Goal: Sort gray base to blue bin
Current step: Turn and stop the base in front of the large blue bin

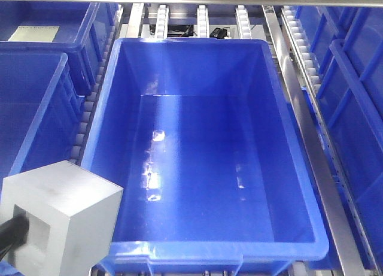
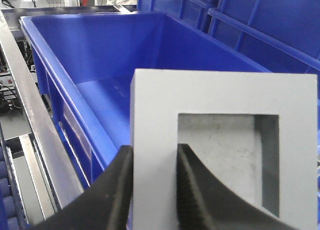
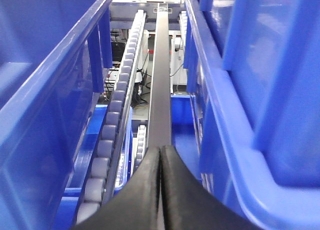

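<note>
The gray base (image 1: 63, 219) is a light-gray cube at the bottom left of the front view, overlapping the near left corner of the blue bin (image 1: 191, 44). My left gripper (image 1: 13, 233) holds it from the left. In the left wrist view the gray base (image 2: 220, 98) shows its square recess, and my left gripper (image 2: 154, 157) is shut on the wall beside that recess, one finger outside and one inside. Beyond it the blue bin (image 2: 100, 45) shows a bare floor. My right gripper (image 3: 160, 155) is shut with nothing in it, low between two blue tubs.
Other blue tubs stand to the left (image 1: 30, 108), the back left (image 1: 78, 30) with a pale sheet (image 1: 34, 33) inside, and the right (image 1: 359, 108). Roller tracks (image 1: 90, 102) and a metal rail (image 1: 305, 138) flank the bin. A dark rail (image 3: 161, 90) runs ahead of my right gripper.
</note>
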You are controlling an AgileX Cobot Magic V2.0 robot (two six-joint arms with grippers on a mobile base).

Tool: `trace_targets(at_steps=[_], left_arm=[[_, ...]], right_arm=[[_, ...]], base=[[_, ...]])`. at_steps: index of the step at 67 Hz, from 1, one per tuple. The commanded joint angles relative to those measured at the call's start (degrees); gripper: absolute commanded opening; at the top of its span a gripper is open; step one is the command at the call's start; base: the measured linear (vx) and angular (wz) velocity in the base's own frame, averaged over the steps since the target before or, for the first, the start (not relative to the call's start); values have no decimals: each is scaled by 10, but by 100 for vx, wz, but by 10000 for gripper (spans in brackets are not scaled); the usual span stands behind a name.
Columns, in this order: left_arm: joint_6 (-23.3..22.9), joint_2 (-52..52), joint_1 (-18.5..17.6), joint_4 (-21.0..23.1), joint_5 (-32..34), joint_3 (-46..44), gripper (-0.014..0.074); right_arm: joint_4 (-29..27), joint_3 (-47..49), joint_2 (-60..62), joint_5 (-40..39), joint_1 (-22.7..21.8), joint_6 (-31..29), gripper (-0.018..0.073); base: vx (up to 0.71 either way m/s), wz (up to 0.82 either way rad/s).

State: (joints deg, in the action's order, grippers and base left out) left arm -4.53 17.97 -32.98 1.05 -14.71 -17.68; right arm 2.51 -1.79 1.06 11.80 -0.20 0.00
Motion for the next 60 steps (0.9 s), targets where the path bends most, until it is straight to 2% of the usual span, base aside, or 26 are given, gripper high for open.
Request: trace_targets(at_steps=[1,60], left_arm=[[-3,3,-3,3,63,-17,-7],[-3,3,-3,3,63,-17,-7]], right_arm=[[5,-3,4,-45,-1,-7,-5],[5,-3,4,-47,-1,-7,-5]], base=[[7,3],[6,0]])
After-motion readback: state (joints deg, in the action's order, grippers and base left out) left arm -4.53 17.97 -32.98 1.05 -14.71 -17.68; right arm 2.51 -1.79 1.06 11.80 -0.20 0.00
